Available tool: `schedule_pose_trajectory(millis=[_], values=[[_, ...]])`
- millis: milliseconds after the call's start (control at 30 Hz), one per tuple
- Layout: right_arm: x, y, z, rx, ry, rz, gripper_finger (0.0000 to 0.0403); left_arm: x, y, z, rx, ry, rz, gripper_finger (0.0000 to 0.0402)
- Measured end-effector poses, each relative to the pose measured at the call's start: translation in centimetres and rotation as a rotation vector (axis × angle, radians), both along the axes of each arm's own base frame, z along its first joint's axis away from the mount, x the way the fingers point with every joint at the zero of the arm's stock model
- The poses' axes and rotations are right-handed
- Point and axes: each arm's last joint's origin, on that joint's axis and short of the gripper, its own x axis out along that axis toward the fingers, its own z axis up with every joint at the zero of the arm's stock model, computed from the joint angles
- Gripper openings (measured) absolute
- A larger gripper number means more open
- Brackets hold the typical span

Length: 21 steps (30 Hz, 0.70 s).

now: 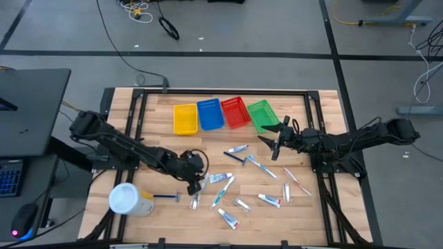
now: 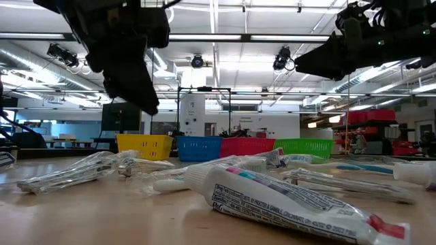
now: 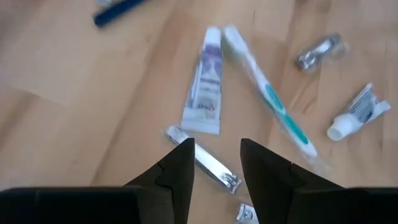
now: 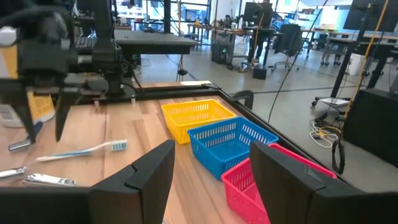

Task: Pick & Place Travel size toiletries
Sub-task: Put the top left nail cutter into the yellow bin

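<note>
Several travel size toiletries lie flat and scattered on the wooden table [image 1: 159,221]: white tubes [image 1: 220,178], toothbrushes [image 1: 257,164], silvery sachets [image 1: 241,203] and two blue razor sticks [image 1: 166,196]. My left gripper [image 1: 196,184] hangs open over the left part of the scatter. In the left wrist view its fingers [image 3: 180,165] stand above a silvery nail clipper [image 3: 208,167], with a white tube [image 3: 205,87] and a toothbrush [image 3: 267,99] just beyond. My right gripper [image 1: 273,142] is open and holds nothing, raised beside the green basket [image 1: 261,115].
Yellow [image 1: 185,118], blue [image 1: 210,114] and red [image 1: 235,112] baskets stand in a row with the green one at the table's far edge. A big white-and-yellow container [image 1: 130,200] lies near the front left, close to my left arm. Bare wood shows along the front edge.
</note>
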Motion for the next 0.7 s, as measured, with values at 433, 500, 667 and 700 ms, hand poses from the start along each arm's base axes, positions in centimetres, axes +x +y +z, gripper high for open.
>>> schedule_pose_trajectory(millis=[433,500,667,700], values=[[0.0,0.0,0.0,0.042,-0.012,-0.003,0.0220,0.8,-1.9,-2.7,-0.030,0.050,0.117,0.0139],[0.0,0.0,0.0,0.041,-0.011,-0.003,0.0220,0.7,-2.1,-2.7,-0.015,0.041,0.126,0.0139],[0.0,0.0,0.0,0.041,-0.012,-0.003,0.0220,0.9,-2.5,-3.2,-0.006,0.021,0.159,0.0139],[0.0,0.0,0.0,0.041,-0.012,-0.003,0.0220,0.9,-2.6,-3.5,0.001,0.017,0.162,0.0139]])
